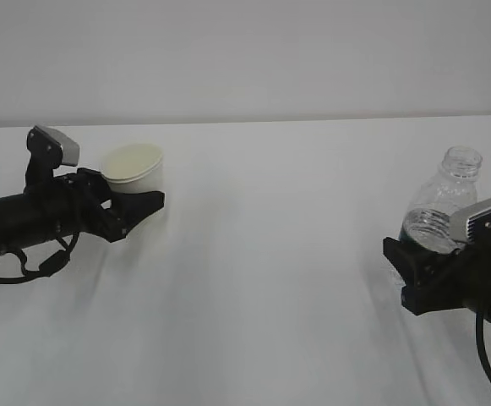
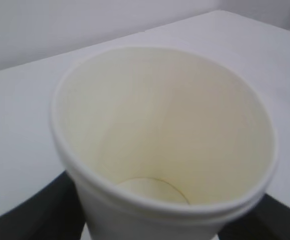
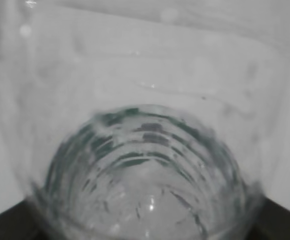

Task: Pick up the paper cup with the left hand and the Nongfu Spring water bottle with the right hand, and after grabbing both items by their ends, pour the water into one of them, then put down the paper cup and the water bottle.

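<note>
The white table is bare between the arms; its far edge lies at 12 o'clock. The off-white tapered paper cup is grasped by the black left gripper at 9 o'clock. The clear uncapped plastic bottle is grasped by the black right gripper at 3 o'clock.

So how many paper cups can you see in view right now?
1. The paper cup sits upright at the far left, between the fingers of the left gripper. No other cup shows, though the right arm hides some of the table.
</note>
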